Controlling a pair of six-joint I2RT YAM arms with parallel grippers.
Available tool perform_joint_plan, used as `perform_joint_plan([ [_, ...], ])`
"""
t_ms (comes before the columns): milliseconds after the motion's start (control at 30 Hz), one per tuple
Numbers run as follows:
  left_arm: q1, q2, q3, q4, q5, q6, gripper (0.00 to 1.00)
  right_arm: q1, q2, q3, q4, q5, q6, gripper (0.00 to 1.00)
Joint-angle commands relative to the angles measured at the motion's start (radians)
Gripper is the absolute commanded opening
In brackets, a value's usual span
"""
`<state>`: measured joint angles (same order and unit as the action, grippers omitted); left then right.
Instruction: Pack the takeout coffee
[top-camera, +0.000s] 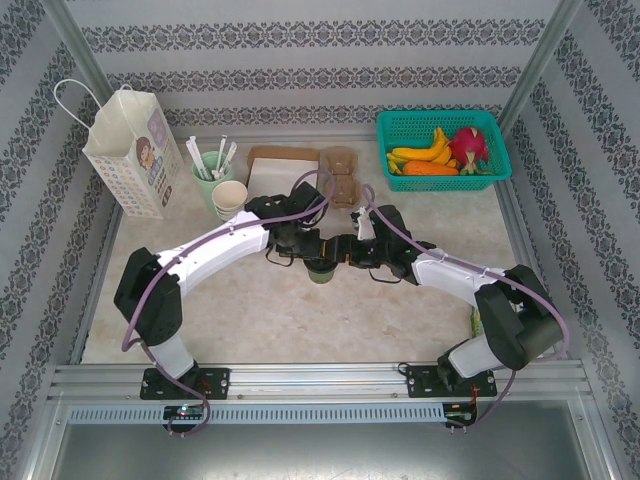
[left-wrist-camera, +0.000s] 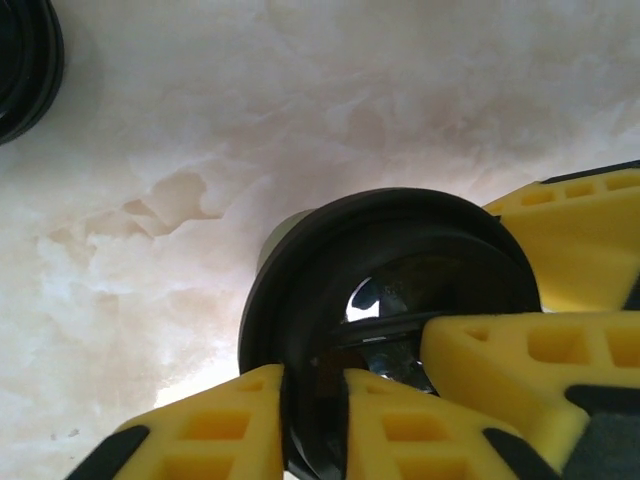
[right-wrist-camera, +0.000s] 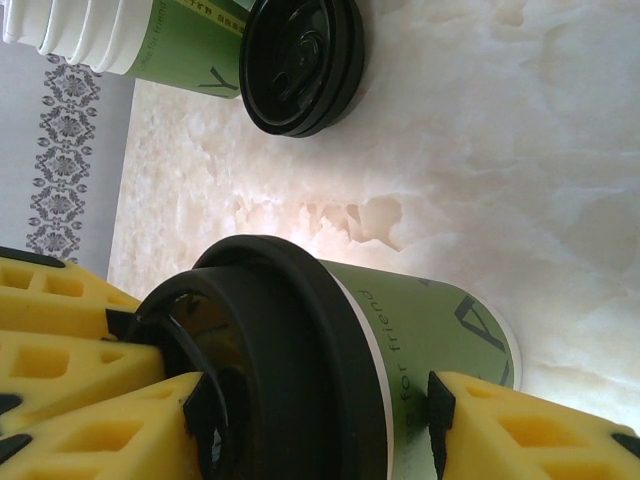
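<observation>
Right gripper, yellow-fingered: clamped on takeout coffee, printed "for friend"; left gripper set at 6 o'clock of lid, closure undetermined.

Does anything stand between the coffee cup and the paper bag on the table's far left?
Yes. Seen from above, the stack of lidless cups and the mint-green mug stand roughly on the line from the takeout coffee to the paper bag, just right of the bag.

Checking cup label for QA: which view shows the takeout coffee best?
Right wrist: the takeout coffee is close up, with its green side, lettering and black lid all visible. Left wrist looks down on its lid, so there is little of the cup side. Top external has it tiny and largely covered.
</observation>
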<state>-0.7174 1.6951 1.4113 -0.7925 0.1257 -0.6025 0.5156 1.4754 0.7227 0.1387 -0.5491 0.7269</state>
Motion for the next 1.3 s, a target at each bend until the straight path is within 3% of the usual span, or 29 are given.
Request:
perform_joint_plan([
  [0,0.015,-0.09,-0.044,0.133,0.089,0.005,0.26,0.018,0.02,0.004,-0.077,0.049,-0.017,0.58],
  [100,0.035,-0.141,-0.091,0.172,0.064,-0.02,0.29,0.018,0.022,0.012,-0.079,0.052,-0.017,0.59],
  [200,0.052,-0.193,-0.144,0.189,-0.008,-0.063,0.39,0.02,0.02,0.018,-0.08,0.054,-0.014,0.59],
  [267,0.064,-0.224,-0.173,0.171,-0.076,-0.098,0.53,0.02,0.016,0.021,-0.083,0.054,-0.013,0.6],
  [333,0.077,-0.254,-0.204,0.133,-0.175,-0.157,0.78,0.02,0.011,0.028,-0.087,0.053,-0.01,0.62],
  [467,0.11,-0.301,-0.269,0.088,-0.259,-0.248,1.0,0.02,0.002,0.047,-0.101,0.052,-0.015,0.64],
  [600,0.137,-0.288,-0.294,-0.005,-0.311,-0.339,1.0,0.021,-0.014,0.074,-0.125,0.055,-0.03,0.68],
  [700,0.154,-0.251,-0.313,-0.018,-0.278,-0.367,0.99,0.024,-0.03,0.092,-0.149,0.061,-0.062,0.73],
  [833,0.16,-0.199,-0.327,0.027,-0.207,-0.372,0.99,0.035,-0.055,0.105,-0.177,0.091,-0.101,0.98],
  [1267,0.164,-0.077,-0.281,0.053,-0.117,-0.326,0.99,0.118,-0.032,0.177,-0.304,0.239,-0.194,0.98],
])
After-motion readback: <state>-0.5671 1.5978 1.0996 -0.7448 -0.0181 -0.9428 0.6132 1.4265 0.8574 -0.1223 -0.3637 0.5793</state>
